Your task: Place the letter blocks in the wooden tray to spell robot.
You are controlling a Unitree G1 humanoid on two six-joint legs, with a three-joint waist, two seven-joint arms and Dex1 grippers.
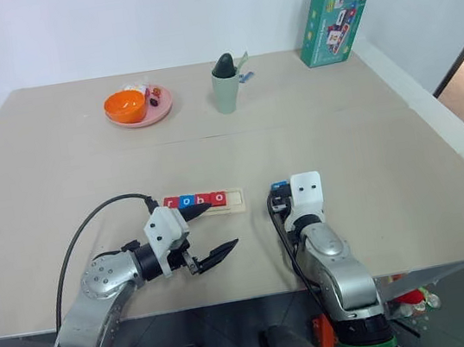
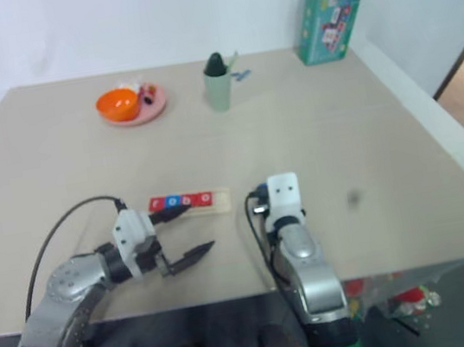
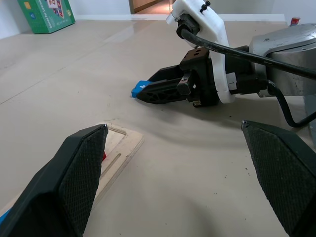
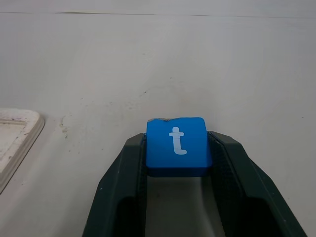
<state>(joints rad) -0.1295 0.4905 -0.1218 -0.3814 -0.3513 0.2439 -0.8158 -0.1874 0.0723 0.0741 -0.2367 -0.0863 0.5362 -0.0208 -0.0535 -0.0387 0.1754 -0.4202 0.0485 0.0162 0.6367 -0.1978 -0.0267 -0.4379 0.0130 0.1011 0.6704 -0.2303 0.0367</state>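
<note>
- The right gripper (image 4: 177,158) is closing its two black fingers on the blue t block (image 4: 176,144), one finger against each side edge, so the white letter is staying face up and readable; this looks like the pickup for the last tile of the word.
- The t block is lying flat on the desk (image 1: 367,144), near the front edge and just right of the wooden tray (image 1: 234,198), so the carry to the slot should be short.
- The wooden tray is sitting parallel to the desk's front edge, near its middle, and is already holding four letter blocks (image 1: 191,201) in a row, the second blue and the others red, reading r, o, b, o; its right end is showing bare wood, which I judge to be the place waiting for the t.
- The left gripper (image 1: 210,229) is hovering with its fingers spread wide and holding nothing, just in front of the tray's left half, probably kept close to steady the tray.
- Toward the desk's far edge, a pink plate (image 1: 159,107) with an orange bowl (image 1: 125,106), a green cup (image 1: 225,89) and a teal box (image 1: 333,19) are standing well apart from the work.
</note>
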